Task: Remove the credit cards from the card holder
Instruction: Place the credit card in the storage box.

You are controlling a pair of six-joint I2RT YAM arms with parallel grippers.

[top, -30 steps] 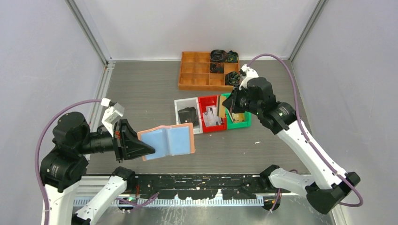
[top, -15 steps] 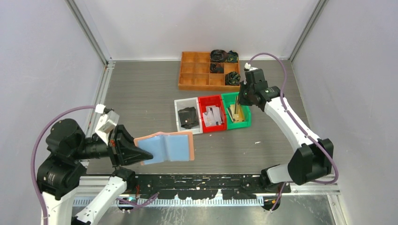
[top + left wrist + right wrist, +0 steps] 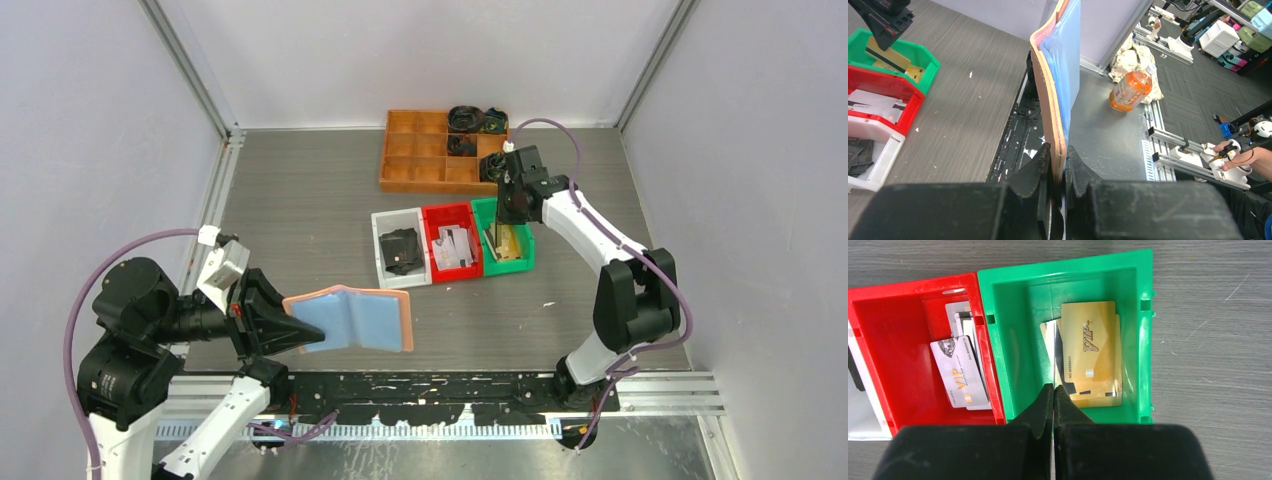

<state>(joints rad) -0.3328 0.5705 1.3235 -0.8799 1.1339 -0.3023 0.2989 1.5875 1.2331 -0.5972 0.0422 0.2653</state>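
The salmon-pink card holder (image 3: 355, 318) hangs open above the table's near edge, its pale blue pockets facing up. My left gripper (image 3: 305, 335) is shut on its left edge; in the left wrist view the card holder (image 3: 1060, 75) rises edge-on from between the gripper's (image 3: 1058, 150) fingers. My right gripper (image 3: 505, 215) points down over the green bin (image 3: 528, 262). It (image 3: 1053, 387) is shut on a thin credit card (image 3: 1054, 350) seen edge-on. Gold credit cards (image 3: 1090, 350) lie in the green bin (image 3: 1143, 340) below.
A red bin (image 3: 432, 215) with grey cards (image 3: 958, 375) and a white bin (image 3: 378, 225) with dark cards (image 3: 402, 250) stand left of the green one. An orange compartment tray (image 3: 420, 160) sits at the back. A black rail runs along the near edge.
My right gripper has come down lower over the green bin. My left arm has drawn the card holder slightly nearer.
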